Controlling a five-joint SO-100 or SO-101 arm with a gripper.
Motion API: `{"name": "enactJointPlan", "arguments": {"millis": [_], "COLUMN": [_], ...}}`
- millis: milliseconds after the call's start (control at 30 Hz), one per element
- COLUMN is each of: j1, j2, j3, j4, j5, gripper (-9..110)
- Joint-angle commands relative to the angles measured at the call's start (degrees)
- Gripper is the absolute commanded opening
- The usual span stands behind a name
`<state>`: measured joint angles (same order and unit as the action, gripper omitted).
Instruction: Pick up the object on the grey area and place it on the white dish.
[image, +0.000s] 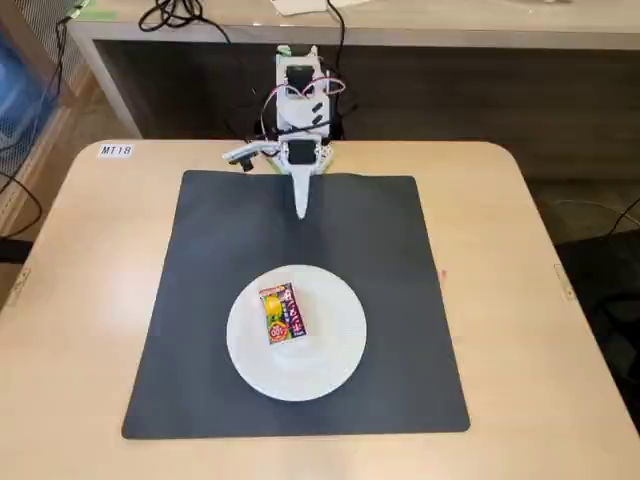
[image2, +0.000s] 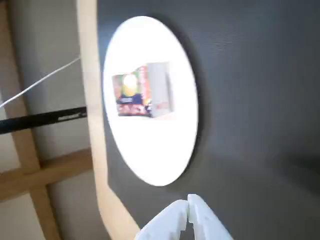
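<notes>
The small purple, yellow and green box (image: 282, 314) with white and pink print lies flat on the white dish (image: 335, 345). My jaws are pressed together, empty, at the far side of the grey mat (image: 400, 260).

A light wooden table (image: 520, 300) with rounded corners fills most of the fixed view. A small white label (image: 115, 150) sits near its far left corner. Beyond the table runs a long wooden counter (image: 450, 25), with black cables (image: 175, 14) coiled on its top. In the wrist view, a black bar (image2: 42, 118) crosses below the table edge.
</notes>
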<state>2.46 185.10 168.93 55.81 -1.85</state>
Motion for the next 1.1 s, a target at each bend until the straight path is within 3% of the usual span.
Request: {"name": "enactJointPlan", "arguments": {"millis": [0,467,567,633,1067], "j1": [1.4,0.1,0.1,0.1,0.1], "j2": [6.8,6.9,6.9,6.9,6.9], "j3": [6.2,11.6,11.7,11.8,12.0], "j4": [0.5,-1.8,-2.0,-2.4,-3.1], "j5": [0.4,-1.0,-0.8,-0.7,-0.5], "gripper": [0,0,5,0,0]}}
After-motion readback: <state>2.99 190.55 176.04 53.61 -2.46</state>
